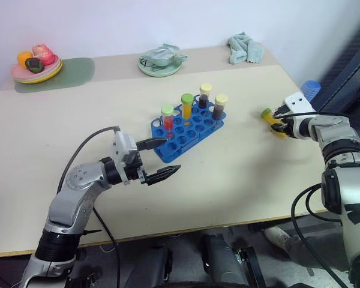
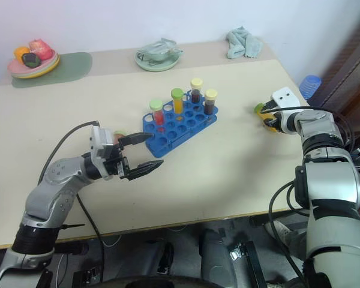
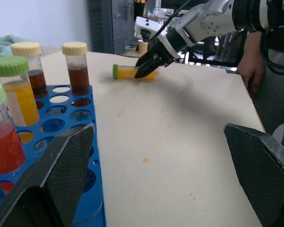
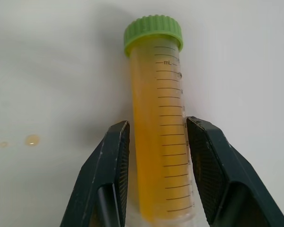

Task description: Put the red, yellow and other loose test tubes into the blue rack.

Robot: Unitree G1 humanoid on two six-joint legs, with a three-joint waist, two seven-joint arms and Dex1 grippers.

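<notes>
Right wrist: ribbed green cap point(image 4: 153, 32), translucent graduated tube point(image 4: 161, 142).

a robot test room set up as a mock lab is suggested: a blue rack point(image 1: 188, 127) of capped test tubes is placed on a plain beige table point(image 1: 240, 174), with toy food on plates point(image 1: 37, 67) and a cloth point(image 1: 245, 48) laid along the wall.

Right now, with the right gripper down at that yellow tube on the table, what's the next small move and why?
Probably lift it straight up. The right gripper has a finger on each side of the green-capped yellow tube, which lies flat on the table, apart from the blue rack. It must clear the tabletop before it can be carried to an empty hole.
</notes>
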